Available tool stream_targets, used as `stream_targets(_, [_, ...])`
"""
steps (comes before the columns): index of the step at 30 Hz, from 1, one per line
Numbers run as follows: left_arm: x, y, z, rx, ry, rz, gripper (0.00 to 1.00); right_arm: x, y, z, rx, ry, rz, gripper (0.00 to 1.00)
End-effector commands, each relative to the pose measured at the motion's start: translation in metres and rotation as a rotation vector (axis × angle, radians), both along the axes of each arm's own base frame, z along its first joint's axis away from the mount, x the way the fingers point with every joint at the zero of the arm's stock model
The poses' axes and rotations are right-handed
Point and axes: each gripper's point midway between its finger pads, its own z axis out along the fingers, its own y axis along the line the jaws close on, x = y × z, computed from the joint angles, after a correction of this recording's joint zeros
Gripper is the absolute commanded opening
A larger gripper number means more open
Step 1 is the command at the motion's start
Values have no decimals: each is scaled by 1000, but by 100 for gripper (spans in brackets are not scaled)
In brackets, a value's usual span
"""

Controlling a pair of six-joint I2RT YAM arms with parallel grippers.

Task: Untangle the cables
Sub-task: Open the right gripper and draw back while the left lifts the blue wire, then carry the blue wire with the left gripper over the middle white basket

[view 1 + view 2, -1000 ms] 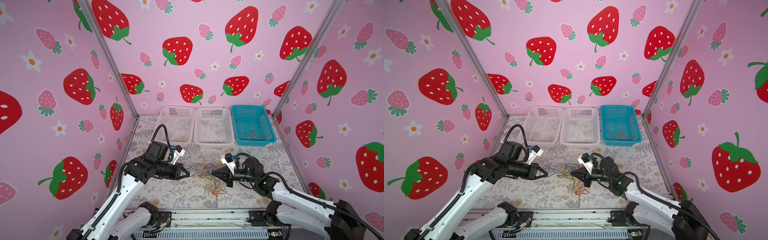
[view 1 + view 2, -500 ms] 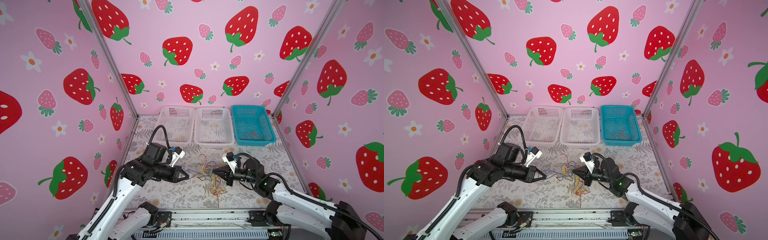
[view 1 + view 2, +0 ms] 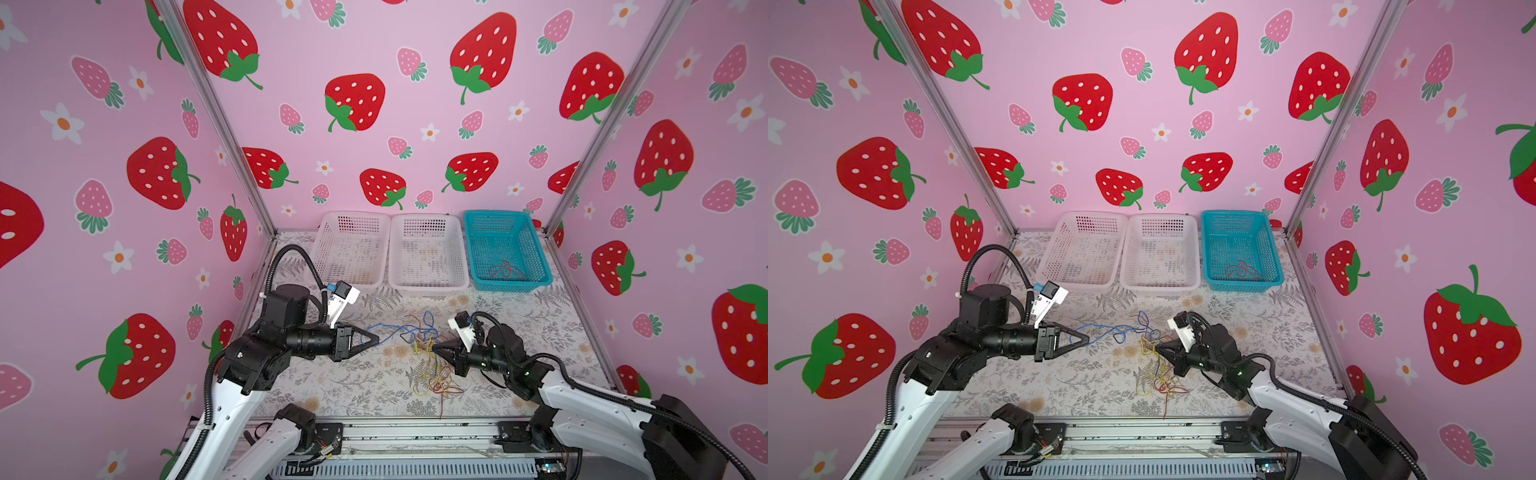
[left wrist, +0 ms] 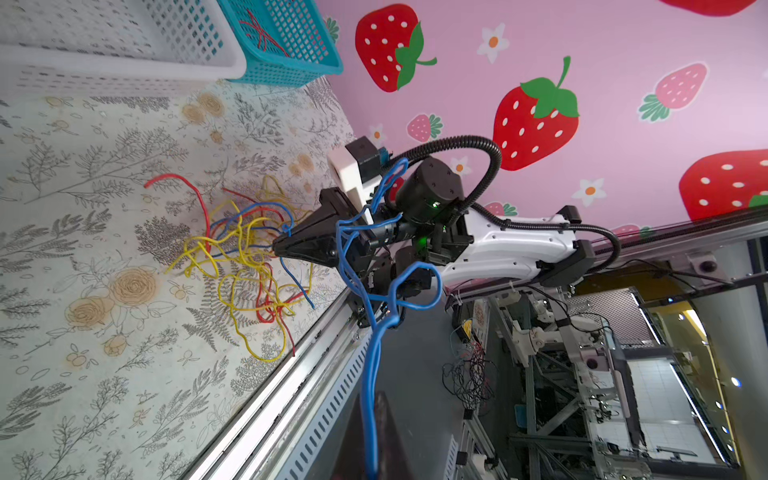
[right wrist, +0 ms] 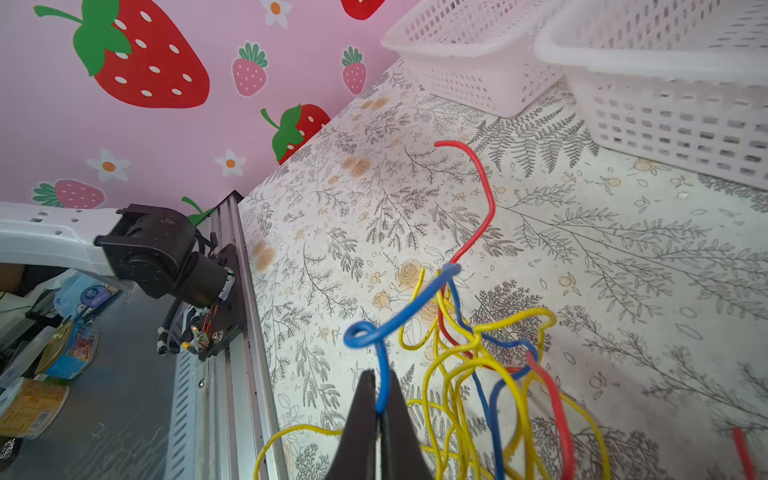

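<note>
Both clamped shut: left pincer [image 3: 375, 337] pinching a blue cable [image 4: 371, 374], right pincer [image 3: 434, 350] nipping a blue strand [image 5: 382, 386], possibly the same one. Tangled cables [image 3: 432, 374] sit mid tabletop [image 3: 332, 382], toward its front edge.

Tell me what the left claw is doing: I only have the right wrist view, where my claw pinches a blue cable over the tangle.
Observer: The left claw is shut on a blue cable that runs from it toward the tangle. Whether it is the one you hold, I cannot tell.
Operator: Has anything been sorted yet? I see only parts of two white baskets.
Observer: Yes. Beside them, at the back right in both top views, stands a blue basket with red cable lying in it.
</note>
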Motion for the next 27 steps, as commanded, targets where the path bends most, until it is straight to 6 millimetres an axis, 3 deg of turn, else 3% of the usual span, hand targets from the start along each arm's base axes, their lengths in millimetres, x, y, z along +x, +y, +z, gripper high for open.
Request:
stream_targets(1, [29, 9, 13, 33, -72, 133, 0, -1, 0, 32, 73, -79, 13, 6])
stream_targets(5, [56, 22, 17, 77, -114, 277, 0, 9, -8, 65, 80, -158, -55, 39])
stream_targets(10, [76, 21, 27, 55, -138, 326, 0, 28, -25, 97, 61, -213, -207, 51])
stream_targets(17, [100, 15, 29, 50, -135, 354, 0, 57, -64, 142, 58, -272, -480, 82])
stream_targets(21, [113, 16, 27, 73, -133, 385, 0, 62, -80, 156, 62, -287, -570, 97])
stream_targets(27, [135, 15, 22, 137, -119, 413, 0, 68, -105, 154, 51, -259, -698, 99])
